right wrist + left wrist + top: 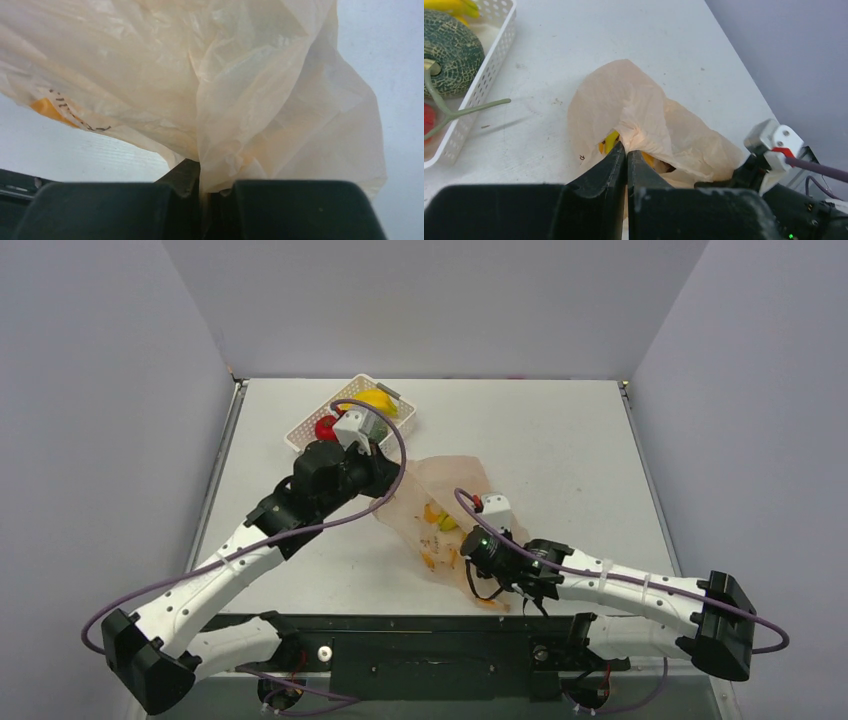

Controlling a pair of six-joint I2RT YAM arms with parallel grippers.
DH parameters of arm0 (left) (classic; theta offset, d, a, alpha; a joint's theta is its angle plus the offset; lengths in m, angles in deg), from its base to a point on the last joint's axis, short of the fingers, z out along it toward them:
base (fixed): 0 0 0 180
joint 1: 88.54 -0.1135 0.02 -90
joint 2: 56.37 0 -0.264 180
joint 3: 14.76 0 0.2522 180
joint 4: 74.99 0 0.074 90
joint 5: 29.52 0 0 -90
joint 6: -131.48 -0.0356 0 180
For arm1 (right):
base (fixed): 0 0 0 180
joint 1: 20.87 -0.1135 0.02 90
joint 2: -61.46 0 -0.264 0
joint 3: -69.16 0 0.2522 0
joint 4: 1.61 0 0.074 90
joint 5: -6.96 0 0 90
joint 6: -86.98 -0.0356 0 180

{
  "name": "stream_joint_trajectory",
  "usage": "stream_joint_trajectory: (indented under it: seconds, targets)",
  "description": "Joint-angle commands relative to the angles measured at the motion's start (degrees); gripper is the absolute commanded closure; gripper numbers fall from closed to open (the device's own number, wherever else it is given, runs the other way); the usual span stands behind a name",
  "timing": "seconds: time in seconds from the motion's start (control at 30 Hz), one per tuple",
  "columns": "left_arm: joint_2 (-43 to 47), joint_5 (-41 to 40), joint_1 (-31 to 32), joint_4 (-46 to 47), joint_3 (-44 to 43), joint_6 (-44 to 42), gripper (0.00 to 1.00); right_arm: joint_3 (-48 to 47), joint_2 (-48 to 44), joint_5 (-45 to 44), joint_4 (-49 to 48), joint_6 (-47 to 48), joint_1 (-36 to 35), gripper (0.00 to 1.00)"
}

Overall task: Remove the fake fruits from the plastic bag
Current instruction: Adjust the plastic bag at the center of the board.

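Note:
The pale-orange plastic bag [440, 502] lies crumpled mid-table, between both arms. My left gripper [626, 151] is shut on a fold of its film at the far-left side. My right gripper [202, 176] is shut on another fold at the near edge, and the bag [225, 75] fills that view. A yellow fruit [611, 141] shows inside the bag just past my left fingertips and through the film [445, 522]. In the white basket [318, 420] lie yellow bananas [378, 398], a red fruit [326, 427] and a dark green stemmed melon [449, 50].
The white latticed basket [489, 75] stands at the back left, close beside my left wrist. The right arm's wrist camera [774, 142] sits just beyond the bag from the left gripper. Grey walls enclose the table on three sides.

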Motion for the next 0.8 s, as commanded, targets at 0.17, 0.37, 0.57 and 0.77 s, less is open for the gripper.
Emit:
stream_joint_trajectory:
  seconds: [0.17, 0.37, 0.57, 0.77]
  targets:
    - [-16.8, 3.4, -11.9, 14.5, -3.7, 2.1, 1.00, 11.4, -5.2, -7.8, 7.8, -24.5, -1.2, 1.00]
    - [-28.7, 6.7, -14.6, 7.8, -16.1, -4.3, 1.00, 16.3, -11.2, -11.2, 8.5, -25.5, 6.6, 1.00]
    - [-22.6, 11.3, -14.3, 3.0, -12.6, -3.5, 0.61, 12.9, -15.7, -6.9, 4.6, -14.8, 6.2, 1.00]
    - [-9.1, 18.3, -14.3, -6.5, -8.0, -2.4, 0.49, 9.6, -15.4, -5.4, 5.5, -12.1, 6.0, 1.00]
